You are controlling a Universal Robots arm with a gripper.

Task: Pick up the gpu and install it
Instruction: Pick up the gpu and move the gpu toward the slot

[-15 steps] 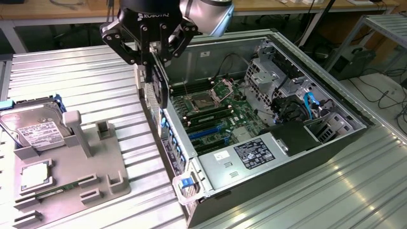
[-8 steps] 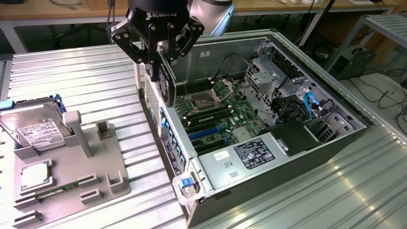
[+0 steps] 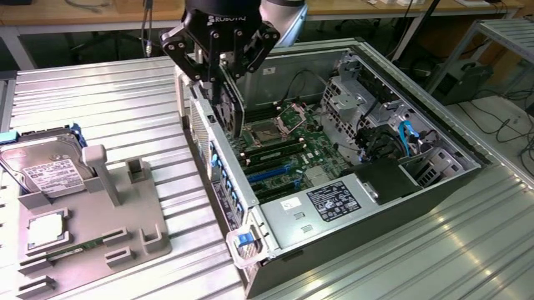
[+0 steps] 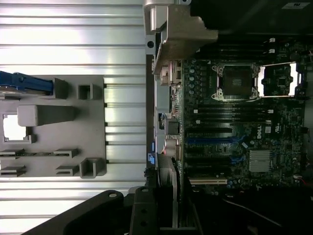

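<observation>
My gripper (image 3: 222, 80) hangs over the open computer case (image 3: 434, 134), near its rear wall, and is shut on the gpu (image 3: 232, 109). The gpu is a thin dark card held on edge, its lower end just above the motherboard (image 3: 288, 156). In the wrist view the gpu (image 4: 168, 196) appears edge-on with its silvery bracket strip, close to the case's rear wall. The motherboard (image 4: 234, 122) lies below it with its blue slot (image 4: 215, 140) and an open CPU socket (image 4: 234, 81).
A grey fixture tray (image 3: 125, 219) sits on the exterior view's left. It holds a silver hard drive (image 3: 42, 165), a CPU chip (image 3: 46, 228) and a memory stick (image 3: 75, 250). Inside the case are a power supply (image 3: 334, 200), drive cages (image 3: 359, 94) and cables (image 3: 406, 134).
</observation>
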